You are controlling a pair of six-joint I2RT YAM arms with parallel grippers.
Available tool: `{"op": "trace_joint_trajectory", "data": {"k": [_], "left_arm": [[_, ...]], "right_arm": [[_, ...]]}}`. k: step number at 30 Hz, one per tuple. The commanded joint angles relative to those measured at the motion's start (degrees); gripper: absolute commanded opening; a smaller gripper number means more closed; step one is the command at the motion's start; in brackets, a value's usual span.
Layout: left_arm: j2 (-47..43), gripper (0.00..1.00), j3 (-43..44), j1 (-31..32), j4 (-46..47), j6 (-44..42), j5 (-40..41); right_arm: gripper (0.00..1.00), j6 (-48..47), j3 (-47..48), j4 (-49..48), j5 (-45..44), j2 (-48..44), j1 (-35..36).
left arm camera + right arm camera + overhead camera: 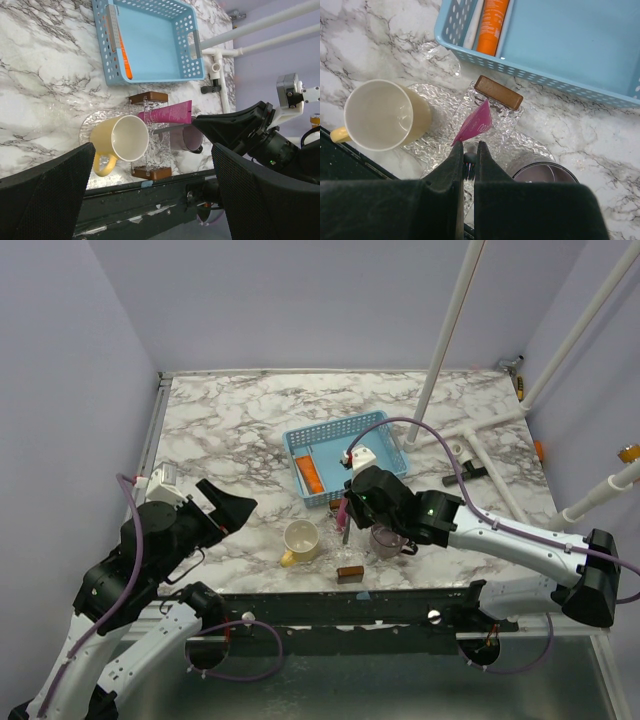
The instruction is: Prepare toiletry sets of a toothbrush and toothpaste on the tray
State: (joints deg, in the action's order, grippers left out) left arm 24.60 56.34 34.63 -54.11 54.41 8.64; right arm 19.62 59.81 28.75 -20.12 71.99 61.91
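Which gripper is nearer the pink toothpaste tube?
Right. The right gripper sits at the end of the pink toothpaste tube; the left gripper hangs open well to the left, beyond the yellow mug.

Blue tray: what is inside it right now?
An orange toothpaste tube and two toothbrushes lie along one tray wall; the floor elsewhere looks bare. Anything under them is covered.

L gripper [222,518] sat lower left, jaws wide apart; R gripper [345,522] at frame centre, arm outstretched, fingers pressed together.
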Motion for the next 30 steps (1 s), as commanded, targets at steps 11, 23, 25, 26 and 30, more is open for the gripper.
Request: {"op": "trace_joint_trajectory", "data": {"k": [11, 23, 25, 26, 30], "left_arm": [[0.4, 0.99, 0.0, 0.2, 0.4, -0.3, 0.0], [0.4, 0.99, 0.0, 0.1, 0.1, -0.2, 0.4], [0.2, 0.99, -0.2, 0.2, 0.1, -0.1, 0.5], [0.2, 0.99, -0.3, 0.2, 0.1, 0.0, 0.5], [0.1, 0.99, -0.3, 0.2, 0.1, 0.1, 0.4]], "right_arm": [[0.08, 0.6, 0.3, 0.7, -2.4, 1.0, 0.0], [0.27, 0.5, 1.9, 1.3, -3.6, 1.9, 0.0], [0.29, 0.5, 2.3, 1.5, -3.9, 1.9, 0.0], [0.3, 0.5, 2.4, 1.6, -3.9, 1.9, 0.0], [0.34, 0.5, 3.2, 1.9, -4.1, 1.8, 0.1]]}}
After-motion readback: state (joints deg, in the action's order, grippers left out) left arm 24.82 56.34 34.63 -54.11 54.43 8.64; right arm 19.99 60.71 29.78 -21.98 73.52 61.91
